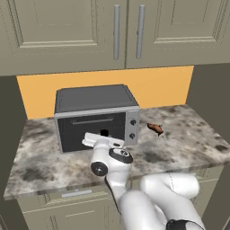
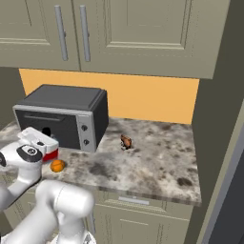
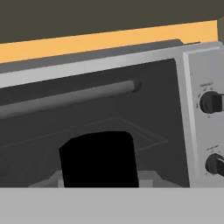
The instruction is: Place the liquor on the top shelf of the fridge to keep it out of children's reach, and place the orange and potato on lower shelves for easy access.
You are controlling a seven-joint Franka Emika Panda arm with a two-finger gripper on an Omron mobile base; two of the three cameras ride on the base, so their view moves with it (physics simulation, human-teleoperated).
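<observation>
So the gripper (image 2: 46, 138) sits closed, apparently on the liquor (image 2: 49, 154) by its black cap (image 3: 98, 158). Orange (image 2: 57, 165) just beside it, potato (image 1: 156, 129) well apart.

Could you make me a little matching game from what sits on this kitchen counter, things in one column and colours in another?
Things:
1. orange
2. potato
3. liquor
4. countertop oven

Descriptions:
A. red lower body, black cap
B. grey box with two dark knobs
C. round and bright orange
D. reddish-brown lump

Pairs: 1-C, 2-D, 3-A, 4-B
</observation>
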